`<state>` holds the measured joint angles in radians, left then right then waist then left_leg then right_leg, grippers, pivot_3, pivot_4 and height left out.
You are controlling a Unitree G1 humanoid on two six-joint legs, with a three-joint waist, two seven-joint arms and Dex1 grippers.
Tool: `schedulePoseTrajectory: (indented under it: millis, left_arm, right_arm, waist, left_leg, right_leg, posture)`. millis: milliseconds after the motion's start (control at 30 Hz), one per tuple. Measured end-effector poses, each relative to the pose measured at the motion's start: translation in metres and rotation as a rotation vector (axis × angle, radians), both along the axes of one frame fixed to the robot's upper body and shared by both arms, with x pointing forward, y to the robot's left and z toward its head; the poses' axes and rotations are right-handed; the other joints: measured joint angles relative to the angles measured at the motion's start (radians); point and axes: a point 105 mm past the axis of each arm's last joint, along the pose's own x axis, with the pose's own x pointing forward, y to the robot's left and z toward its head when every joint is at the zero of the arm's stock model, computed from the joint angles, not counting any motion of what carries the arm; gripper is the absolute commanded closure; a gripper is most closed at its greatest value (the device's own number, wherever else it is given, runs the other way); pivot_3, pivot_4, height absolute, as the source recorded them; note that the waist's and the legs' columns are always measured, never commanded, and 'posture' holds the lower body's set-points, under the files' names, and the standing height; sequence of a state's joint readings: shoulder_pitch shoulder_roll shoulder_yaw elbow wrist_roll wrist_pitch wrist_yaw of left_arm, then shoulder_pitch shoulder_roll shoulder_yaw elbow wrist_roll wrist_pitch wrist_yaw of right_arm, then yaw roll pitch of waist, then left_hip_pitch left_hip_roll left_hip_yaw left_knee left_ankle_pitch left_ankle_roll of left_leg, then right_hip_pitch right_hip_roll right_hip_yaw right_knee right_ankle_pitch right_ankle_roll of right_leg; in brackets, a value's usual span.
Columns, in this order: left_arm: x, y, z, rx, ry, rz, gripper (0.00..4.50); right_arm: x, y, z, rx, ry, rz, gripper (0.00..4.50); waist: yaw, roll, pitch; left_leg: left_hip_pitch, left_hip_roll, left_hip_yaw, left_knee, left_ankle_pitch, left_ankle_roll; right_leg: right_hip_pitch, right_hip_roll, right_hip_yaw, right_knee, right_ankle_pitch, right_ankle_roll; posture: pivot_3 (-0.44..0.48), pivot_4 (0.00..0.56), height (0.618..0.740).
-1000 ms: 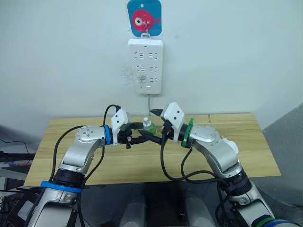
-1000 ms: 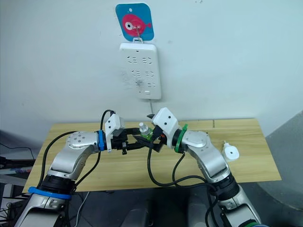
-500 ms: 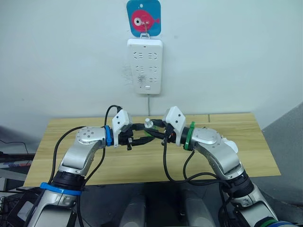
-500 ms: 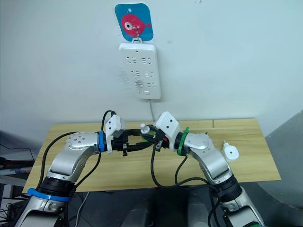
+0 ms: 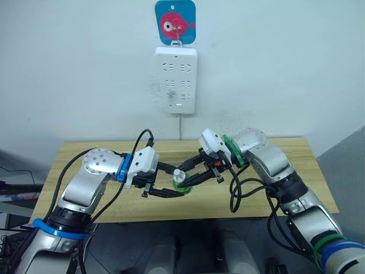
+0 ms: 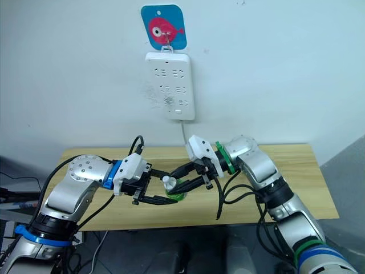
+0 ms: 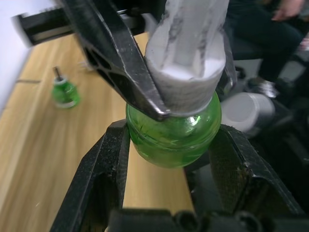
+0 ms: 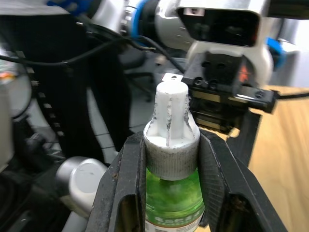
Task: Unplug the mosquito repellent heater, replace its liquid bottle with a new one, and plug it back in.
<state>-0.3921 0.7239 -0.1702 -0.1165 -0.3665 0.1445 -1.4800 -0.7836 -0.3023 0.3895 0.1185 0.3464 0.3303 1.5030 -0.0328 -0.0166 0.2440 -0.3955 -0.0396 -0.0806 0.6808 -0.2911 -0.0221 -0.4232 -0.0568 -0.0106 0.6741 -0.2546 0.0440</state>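
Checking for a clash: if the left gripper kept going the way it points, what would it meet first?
Probably the right gripper, just beyond the green bottle both grippers are shut on; depth is hard to judge.

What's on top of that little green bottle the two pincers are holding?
A white ribbed cap with a white stem sits on the green bottle. The right pincer grips the cap and the left pincer grips the body, so the neck under the cap is hidden.
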Motion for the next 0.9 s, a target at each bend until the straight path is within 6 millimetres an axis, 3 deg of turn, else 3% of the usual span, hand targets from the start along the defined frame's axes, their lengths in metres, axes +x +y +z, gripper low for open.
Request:
schedulePoseTrajectory:
  millis: [267,300,400,533,733,900]
  left_arm:
    - [0.002,-0.002,-0.010,-0.005,0.067,0.035,2.34]
    - [0.005,-0.002,-0.011,-0.013,0.081,0.064,2.34]
    - [0.009,0.002,-0.017,-0.030,0.116,0.146,2.34]
    - [0.019,0.012,-0.022,-0.083,0.124,0.310,2.34]
    - [0.031,0.008,-0.021,-0.125,0.087,0.404,2.34]
    - [0.037,0.007,-0.015,-0.126,0.069,0.412,2.34]
  right_arm:
    - [0.014,-0.009,0.014,0.072,-0.036,-0.091,0.15]
    - [0.017,-0.014,0.013,0.076,-0.053,-0.125,0.01]
    - [0.028,-0.036,0.000,0.047,-0.071,-0.249,0.01]
    - [0.026,-0.062,-0.016,0.033,-0.080,-0.424,0.01]
    - [0.016,-0.022,0.006,0.174,-0.146,-0.555,0.01]
    - [0.024,0.008,0.003,0.202,-0.140,-0.633,0.01]
  waist:
    - [0.003,0.000,0.000]
    - [0.003,0.000,0.000]
    - [0.001,0.000,0.000]
    - [0.001,0.000,0.000]
    - [-0.012,0.000,0.000]
    - [-0.011,0.000,0.000]
  left_leg:
    - [0.000,-0.001,-0.001,0.001,0.000,0.000]
    - [0.000,-0.001,-0.001,0.001,0.000,0.000]
    - [-0.001,-0.001,0.000,0.000,0.000,0.000]
    - [-0.002,0.000,0.000,0.000,0.000,0.000]
    - [0.000,0.001,-0.001,0.000,0.001,-0.002]
    - [0.000,-0.001,0.000,0.000,0.001,-0.002]
  right_leg:
    - [0.000,-0.004,0.000,0.000,0.000,0.000]
    - [0.000,-0.004,0.000,0.000,0.000,0.000]
    - [-0.001,-0.004,0.000,0.000,0.000,0.000]
    - [-0.002,-0.005,0.000,0.001,0.000,0.000]
    - [-0.002,-0.004,0.001,0.005,0.000,0.000]
    - [-0.002,-0.004,0.001,0.004,0.000,0.000]
  posture:
    - [-0.017,0.219,0.740]
    - [-0.021,0.217,0.740]
    - [-0.036,0.219,0.740]
    - [-0.044,0.218,0.740]
    - [-0.051,0.222,0.740]
    - [-0.052,0.219,0.740]
